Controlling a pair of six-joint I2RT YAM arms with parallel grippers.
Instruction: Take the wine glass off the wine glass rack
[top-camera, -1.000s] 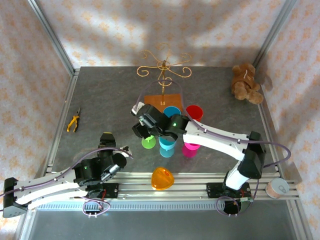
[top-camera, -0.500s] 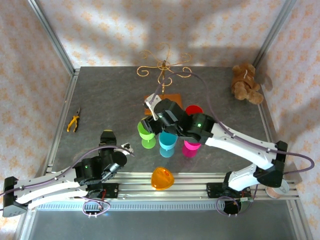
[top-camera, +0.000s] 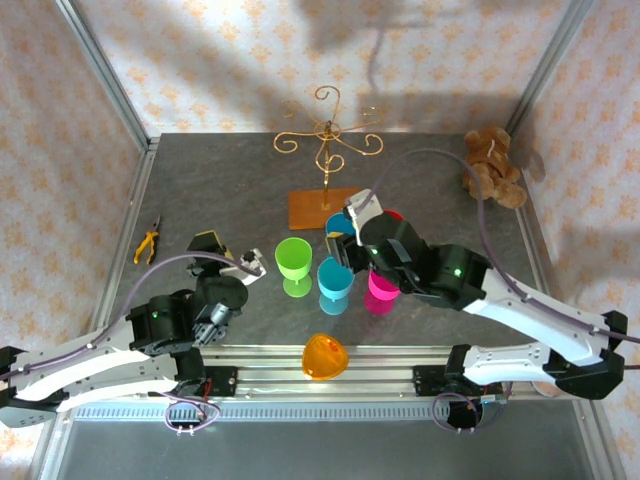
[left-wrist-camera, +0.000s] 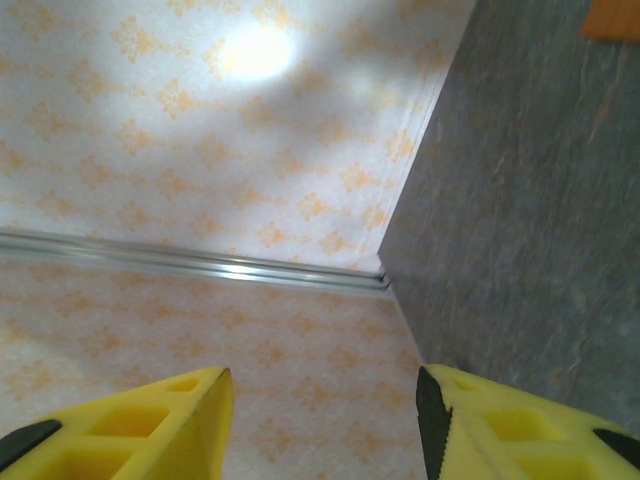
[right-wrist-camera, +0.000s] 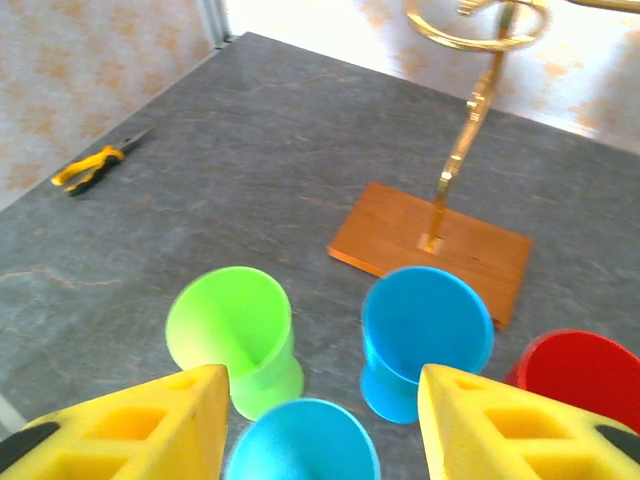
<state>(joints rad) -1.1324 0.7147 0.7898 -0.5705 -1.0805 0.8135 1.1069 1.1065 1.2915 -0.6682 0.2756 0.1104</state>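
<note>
Right gripper (right-wrist-camera: 320, 400): fingers spread with nothing between them (it hangs over the cluster of glasses, on the near side of the rack).
Left gripper (left-wrist-camera: 322, 400): fingers spread and empty, pointing at the wall and the table's edge.
Green wine glass (right-wrist-camera: 232, 330): upright on the table (top-camera: 200, 190), mouth up, off the rack and clear of its base, to the near left.
Wine glass rack (top-camera: 327, 140): gold wire stand on an orange-brown base, at the back middle of the table.
Neighbours: two blue glasses (right-wrist-camera: 425, 335), a red glass (right-wrist-camera: 580, 375) and a pink glass (top-camera: 382, 290), close beside the green one.
Elsewhere: pliers (top-camera: 147, 242) at the left, a teddy bear (top-camera: 492, 165) in the far right corner.
</note>
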